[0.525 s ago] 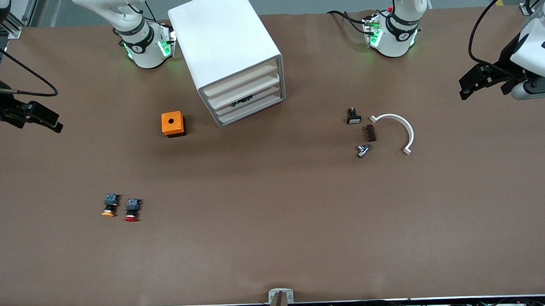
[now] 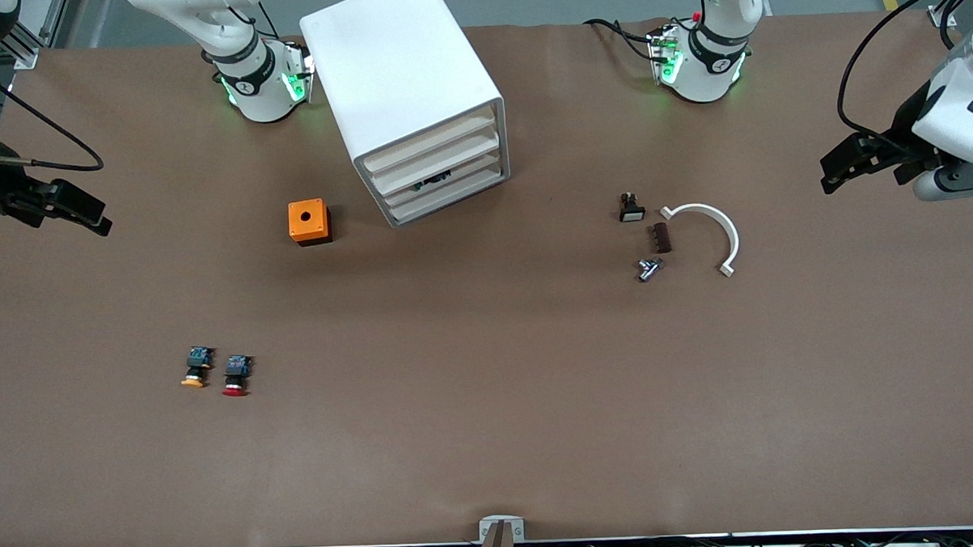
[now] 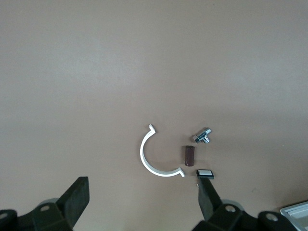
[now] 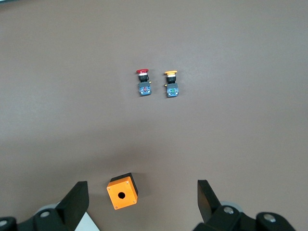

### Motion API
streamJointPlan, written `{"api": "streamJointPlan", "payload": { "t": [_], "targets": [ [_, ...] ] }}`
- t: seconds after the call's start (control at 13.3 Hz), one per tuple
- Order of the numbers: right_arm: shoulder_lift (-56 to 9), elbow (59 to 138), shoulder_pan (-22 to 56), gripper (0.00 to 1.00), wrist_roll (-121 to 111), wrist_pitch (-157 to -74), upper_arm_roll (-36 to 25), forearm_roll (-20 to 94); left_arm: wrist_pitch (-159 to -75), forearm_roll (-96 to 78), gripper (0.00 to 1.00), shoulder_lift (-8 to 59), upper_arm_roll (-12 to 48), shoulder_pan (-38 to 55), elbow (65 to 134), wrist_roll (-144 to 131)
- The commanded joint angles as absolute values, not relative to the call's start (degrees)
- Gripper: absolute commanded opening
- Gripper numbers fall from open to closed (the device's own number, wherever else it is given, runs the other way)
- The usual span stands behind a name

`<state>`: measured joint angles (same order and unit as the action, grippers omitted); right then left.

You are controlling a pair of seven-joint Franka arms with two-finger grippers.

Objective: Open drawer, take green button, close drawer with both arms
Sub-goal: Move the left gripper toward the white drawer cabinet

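Only the left end effector (image 2: 843, 164) has shifted slightly, hovering wide open over the bench's (image 2: 492, 435) left-arm end; the right end effector (image 2: 88, 216), also wide, waits at the right-arm end. All three drawers (image 2: 434, 174) of the cabinet (image 2: 399, 74) appear shut; light, rigid plastic, best hooked at a front lip. No green button is visible. Orange box (image 2: 309, 221), bracket (image 2: 708, 233) and two buttons (image 2: 215, 370) lie clear.
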<state>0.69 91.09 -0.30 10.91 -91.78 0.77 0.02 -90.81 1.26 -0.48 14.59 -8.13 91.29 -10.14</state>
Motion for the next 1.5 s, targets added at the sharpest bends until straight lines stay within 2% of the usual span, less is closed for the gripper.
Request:
{"api": "streamJointPlan", "payload": {
  "t": [0.0,0.38,0.9,1.43],
  "targets": [
    [1.93,91.76,-0.09,1.0,12.22,-91.41,0.97,-1.14,-89.21,2.72,1.0,3.59,15.12,-8.35,88.07,-9.4],
    [1.93,91.76,-0.09,1.0,12.13,-91.41,0.97,-1.14,-89.65,1.5,1.0,12.28,15.64,-7.38,88.07,-11.85],
    [1.49,90.79,-0.18,1.0,11.51,-91.67,0.97,-0.35,-90.35,-4.82,1.0,24.07,15.82,-1.24,84.81,-35.3],
    [1.49,90.79,0.0,1.0,11.42,-92.1,1.05,-1.06,-90.44,-9.49,1.0,34.79,15.73,10.79,80.07,-69.38]
  ]
}}
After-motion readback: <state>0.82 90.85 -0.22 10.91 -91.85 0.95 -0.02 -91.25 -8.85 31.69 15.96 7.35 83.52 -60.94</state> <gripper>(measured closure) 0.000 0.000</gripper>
